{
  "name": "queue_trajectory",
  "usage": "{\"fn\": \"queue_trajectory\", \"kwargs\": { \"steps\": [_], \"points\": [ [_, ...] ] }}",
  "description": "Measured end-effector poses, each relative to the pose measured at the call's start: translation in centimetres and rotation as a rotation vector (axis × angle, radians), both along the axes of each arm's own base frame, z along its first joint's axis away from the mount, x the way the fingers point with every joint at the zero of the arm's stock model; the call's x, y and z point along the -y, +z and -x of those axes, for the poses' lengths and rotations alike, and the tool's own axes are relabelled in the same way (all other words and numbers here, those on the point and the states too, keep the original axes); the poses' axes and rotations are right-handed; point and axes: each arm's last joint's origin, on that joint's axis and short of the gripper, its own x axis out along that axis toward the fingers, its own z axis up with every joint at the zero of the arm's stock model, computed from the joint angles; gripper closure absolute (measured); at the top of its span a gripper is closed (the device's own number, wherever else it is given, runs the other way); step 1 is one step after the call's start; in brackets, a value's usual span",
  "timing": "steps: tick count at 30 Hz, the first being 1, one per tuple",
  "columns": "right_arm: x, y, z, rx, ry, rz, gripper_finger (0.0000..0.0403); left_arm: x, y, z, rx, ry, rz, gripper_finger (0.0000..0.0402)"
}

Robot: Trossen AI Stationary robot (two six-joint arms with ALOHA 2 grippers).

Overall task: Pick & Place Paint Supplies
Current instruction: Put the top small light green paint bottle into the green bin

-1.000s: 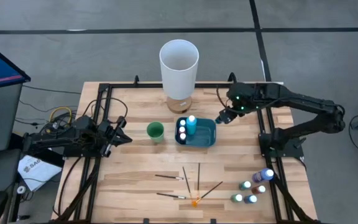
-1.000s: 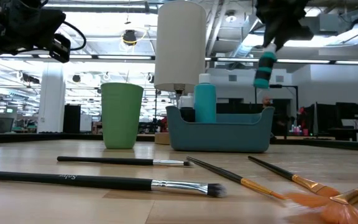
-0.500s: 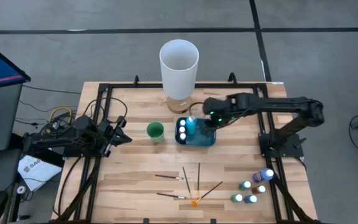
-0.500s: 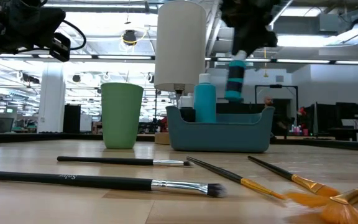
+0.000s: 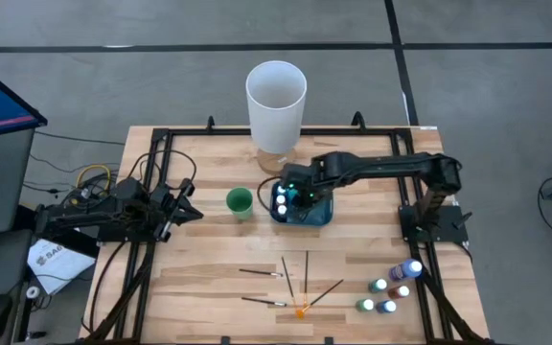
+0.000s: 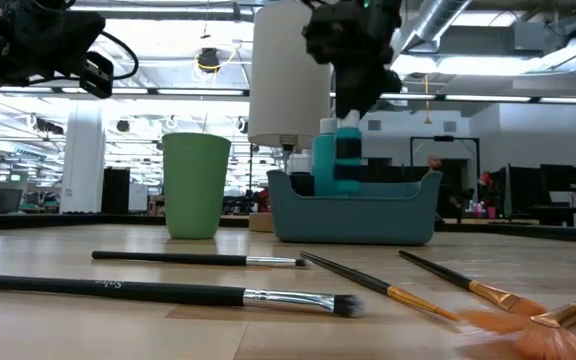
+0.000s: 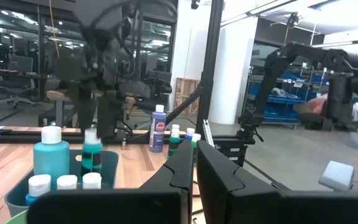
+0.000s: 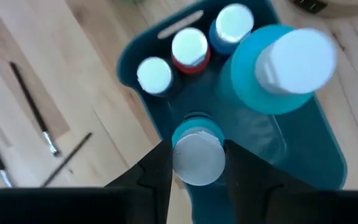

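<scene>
1. The right hand (image 8: 196, 163) was found above the blue bin (image 5: 320, 213) near the middle of the desk (image 5: 209, 268), closed on a small teal bottle (image 8: 197, 151) by its cap, the bottle hanging upright inside the bin, as seen in the low view.
2. Besides the held bottle, four bottles were counted in the bin in the right wrist view: one large teal bottle (image 8: 281, 68) with a white cap and three small white-capped bottles (image 8: 189, 48) in a row along one wall.
3. Five further small bottles (image 5: 392, 291) were counted in a cluster at the desk's front right corner, well apart from the bin.
4. Five thin brushes (image 5: 261, 273) were counted on the front part of the desk in the high view; one, the orange-tipped brush (image 5: 318, 298), lay with its bristles toward the desk's front edge.
5. One green cup (image 5: 240, 201) was noted standing just left of the bin, apart from it.
6. One tall white cylinder (image 5: 276, 101) was noted standing behind the bin on a round wooden base.
7. The left hand (image 5: 186, 211) was found at the desk's left side, clear of all supplies, its fingers pressed together with nothing between them, as shown in the left wrist view.
</scene>
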Motion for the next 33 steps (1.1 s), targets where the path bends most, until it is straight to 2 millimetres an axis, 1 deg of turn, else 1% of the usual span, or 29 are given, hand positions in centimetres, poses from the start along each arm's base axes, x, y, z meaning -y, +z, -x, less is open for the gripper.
{"fn": "queue_trajectory", "kwargs": {
  "steps": [5, 11, 15, 19, 25, 33],
  "points": [
    [0.4, -1.7, -1.1, -0.028, 0.022, 0.009, 0.0285, 0.0, 0.0, 0.0, 0.002, 0.000, 0.000, 0.0394],
    [0.7, -2.5, -1.9, -0.010, 0.050, 0.020, 0.0284, 0.0, 0.0, 0.0, 0.004, 0.000, -0.001, 0.0394],
    [1.0, -2.2, -2.2, 0.030, 0.052, 0.026, 0.0284, 0.0, 0.0, 0.0, 0.005, 0.000, -0.001, 0.0394],
    [1.2, -2.3, -2.1, 0.029, 0.054, 0.028, 0.0284, 0.0, 0.1, 0.0, 0.005, 0.000, -0.001, 0.0394],
    [1.6, -3.5, -1.9, 0.009, 0.047, 0.025, 0.0284, 0.0, 0.0, 0.0, 0.005, 0.000, -0.001, 0.0394],
    [1.7, -3.7, -2.1, 0.039, 0.050, 0.030, 0.0284, 0.0, 0.1, 0.0, 0.007, 0.000, -0.001, 0.0394]
  ]
}}
